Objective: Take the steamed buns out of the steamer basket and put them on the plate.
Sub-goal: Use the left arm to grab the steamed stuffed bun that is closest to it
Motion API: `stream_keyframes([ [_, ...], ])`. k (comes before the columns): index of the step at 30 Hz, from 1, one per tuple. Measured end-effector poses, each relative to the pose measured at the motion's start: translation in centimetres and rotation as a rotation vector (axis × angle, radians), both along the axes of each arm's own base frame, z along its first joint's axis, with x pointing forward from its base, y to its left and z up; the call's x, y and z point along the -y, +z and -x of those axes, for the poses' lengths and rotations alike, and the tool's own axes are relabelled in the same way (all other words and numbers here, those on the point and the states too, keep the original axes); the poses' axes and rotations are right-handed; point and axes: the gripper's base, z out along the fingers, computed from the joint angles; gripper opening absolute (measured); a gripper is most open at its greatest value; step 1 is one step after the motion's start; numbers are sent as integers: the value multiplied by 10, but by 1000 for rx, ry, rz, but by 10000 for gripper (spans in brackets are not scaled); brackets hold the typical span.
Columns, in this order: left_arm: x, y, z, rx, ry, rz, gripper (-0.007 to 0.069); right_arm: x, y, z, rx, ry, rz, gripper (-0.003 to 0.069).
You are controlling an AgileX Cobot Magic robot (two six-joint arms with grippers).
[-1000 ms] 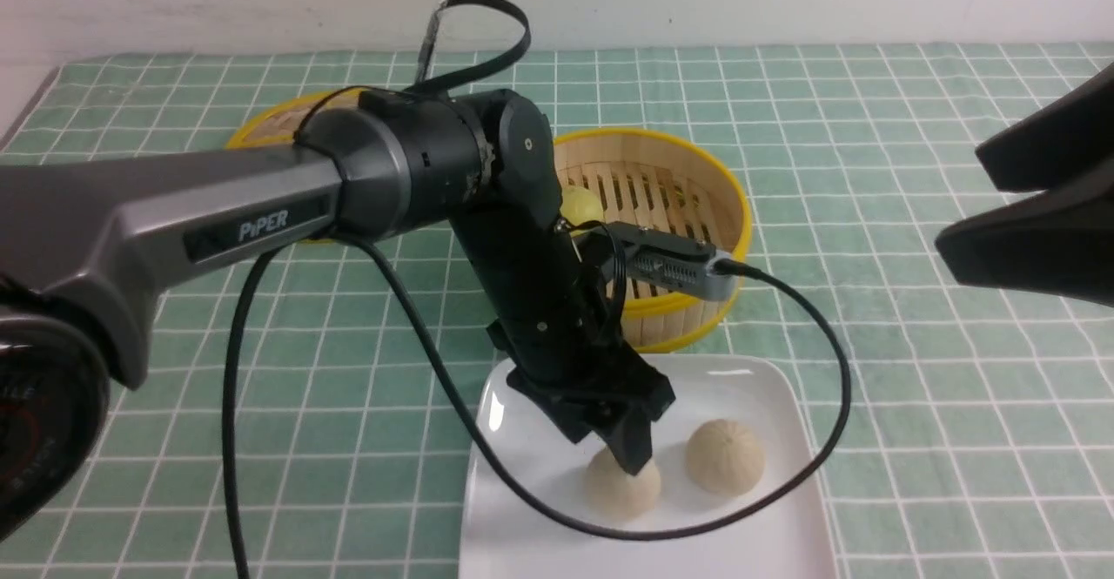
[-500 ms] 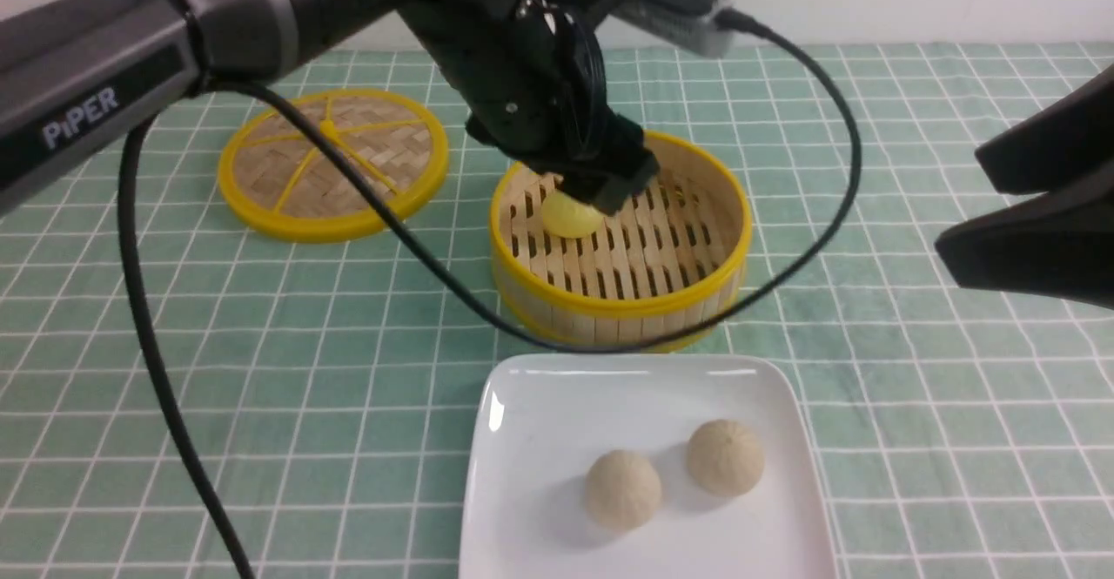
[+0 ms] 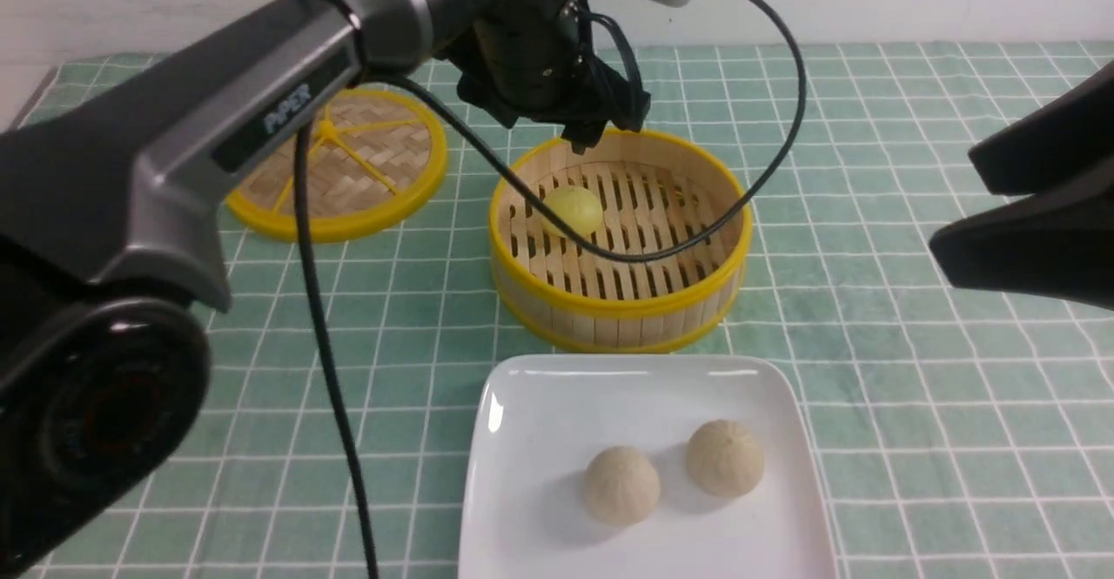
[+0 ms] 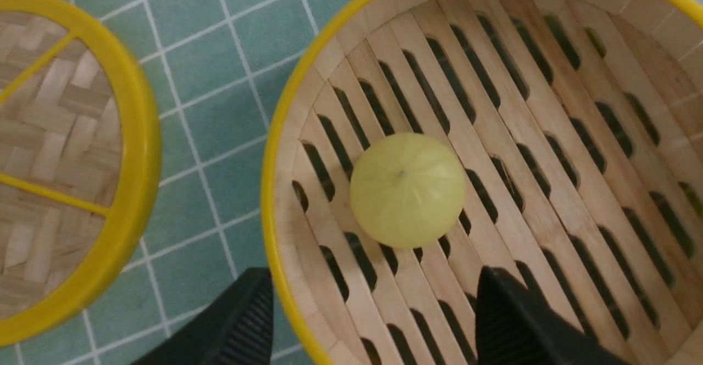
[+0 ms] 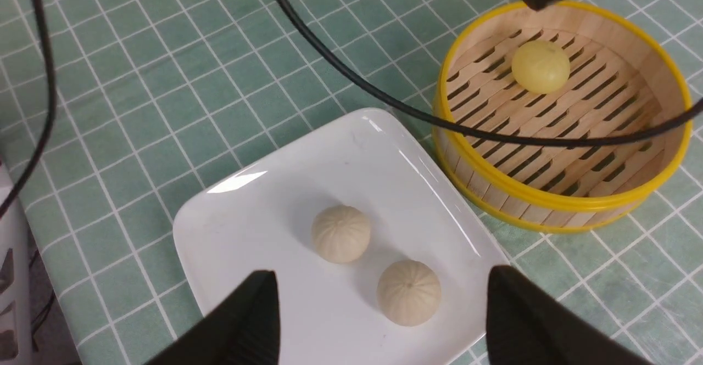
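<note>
- The lid [image 3: 335,165] lies flat on the worktop [image 3: 870,370], off to the outer side of the left claw [image 4: 373,277] and clear of its way down.
- The left claw hangs above the basket [image 3: 622,305] with its jaws wide and nothing between them. In the wrist view one finger [image 4: 241,321] stands just outside the yellow rim, and the other is over the slat floor.
- The yellow bun [image 4: 407,189] sits on the slats, below the left claw and a little ahead of its fingertips. It is roughly in line with the gap between them and close to the wall.
- This bun looks light and soft, with a smooth skin that may slip, and as a ball it may roll on the slats at a nudge.
- The best hold is probably across its widest middle, with both fingers inside the wall and only a gentle squeeze.
- The plate [image 3: 522,405] lies just beside the basket, on the near side of the left claw. It carries the left beige bun [image 3: 620,486] and the right beige bun [image 3: 725,458], which sit close together but apart.
- The right claw [image 3: 953,203] hovers wide and empty, with the plate and both beige buns beneath it and the basket ahead.
</note>
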Motion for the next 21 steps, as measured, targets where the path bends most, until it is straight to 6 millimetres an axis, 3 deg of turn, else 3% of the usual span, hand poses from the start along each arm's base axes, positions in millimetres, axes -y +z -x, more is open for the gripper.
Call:
stream_keyframes([
  [4, 10, -19, -13, -27, -9, -18, 495, 0, 0, 0, 0, 0, -1, 495],
  [13, 21, -60, -23, -100, -48, -37, 493, 0, 0, 0, -3, 2, 1, 495],
  [21, 26, -73, -32, -58, -66, -32, 460, 0, -1, 2, -18, 12, 10, 495],
])
